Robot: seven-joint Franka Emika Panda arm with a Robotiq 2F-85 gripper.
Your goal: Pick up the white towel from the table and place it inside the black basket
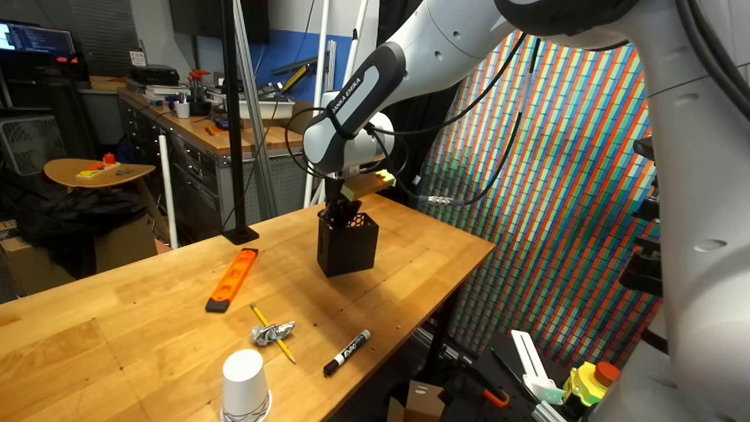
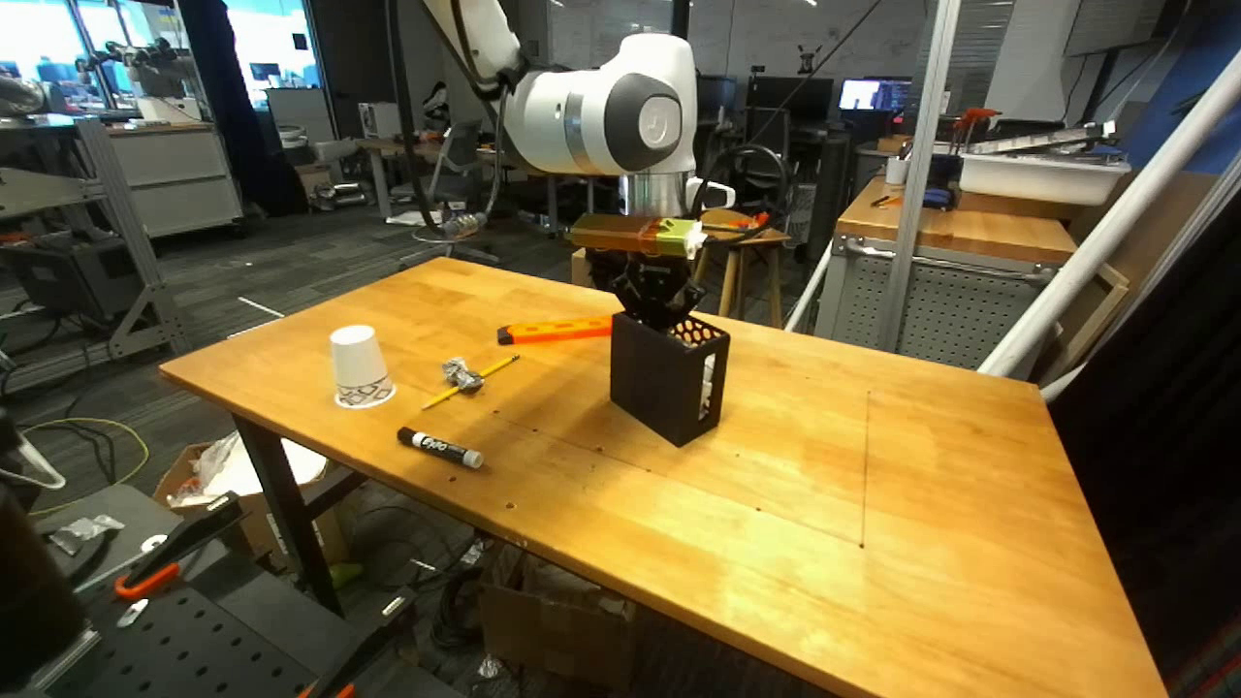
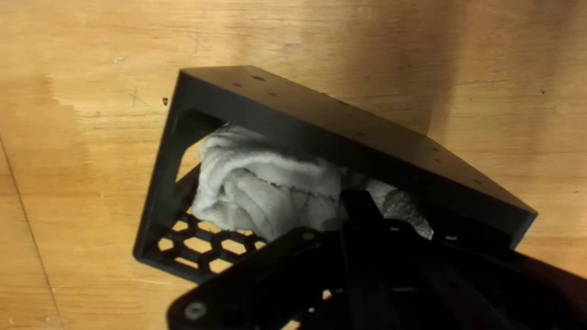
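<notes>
The black basket [image 1: 347, 252] stands upright on the light-wood table [image 1: 422, 234]; it also shows in an exterior view [image 2: 648, 376] and the wrist view [image 3: 275, 114]. The white towel [image 3: 261, 192] lies bunched inside the basket, below its rim. Some white shows through the basket's side slot [image 2: 707, 388] in an exterior view. My gripper [image 3: 346, 215] points down with its fingertips inside the basket. Its fingers are close together and appear shut on the towel, with cloth on both sides. The exact grip is dark and partly hidden.
An orange tool [image 1: 234, 278] lies beside the basket. Farther along are a yellow pencil [image 1: 284, 349], crumpled foil [image 1: 272, 333], a black marker [image 1: 347, 353] and an upturned white cup [image 1: 243, 381]. A black post [image 1: 233, 146] rises at the table's edge.
</notes>
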